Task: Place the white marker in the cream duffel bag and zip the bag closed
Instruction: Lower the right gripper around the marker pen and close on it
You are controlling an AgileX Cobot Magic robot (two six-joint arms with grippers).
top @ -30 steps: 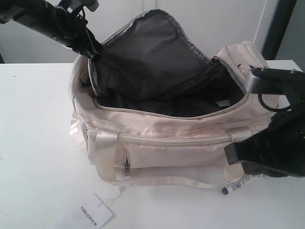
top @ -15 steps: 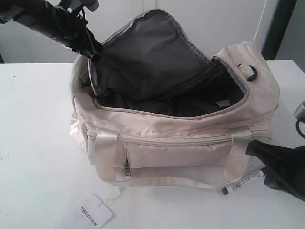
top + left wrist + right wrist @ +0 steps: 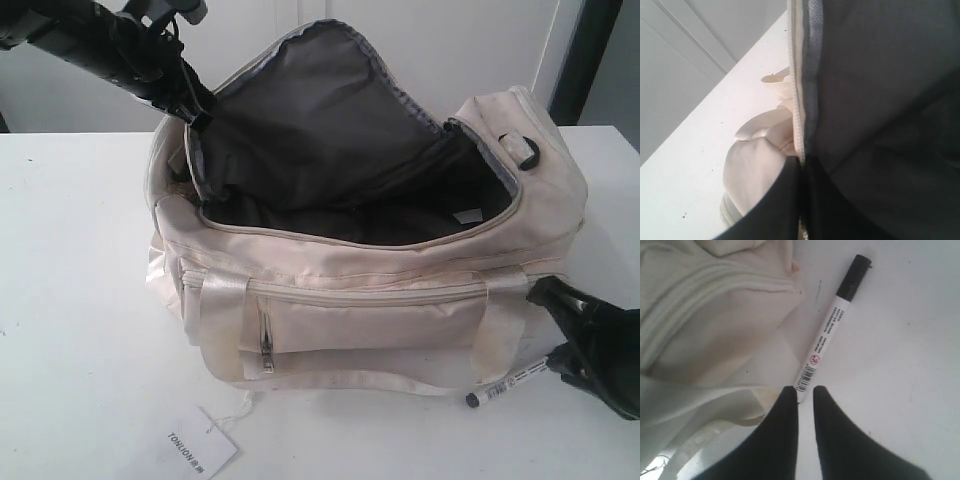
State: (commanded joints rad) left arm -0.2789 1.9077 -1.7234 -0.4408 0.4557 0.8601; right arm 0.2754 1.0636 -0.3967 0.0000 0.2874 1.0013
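Note:
The cream duffel bag stands on the white table with its top unzipped and the dark grey lining showing. My left gripper is shut on the zipper edge of the raised top flap, holding it up at the back left. The white marker lies on the table by the bag's front right corner, black cap pointing away from my right gripper. In the right wrist view the marker lies flat, and the right gripper stands narrowly open with the barcode end of the barrel at its fingertips.
A white paper tag printed TONLION lies on the table in front of the bag, tied by a thread. A black buckle sits on the bag's right end. A satin strap hangs beside the right fingers.
My right arm has dropped from in front of the bag's right end toward the table, and its fingertips now point at the marker's rear end. The left arm, bag and marker have not moved.

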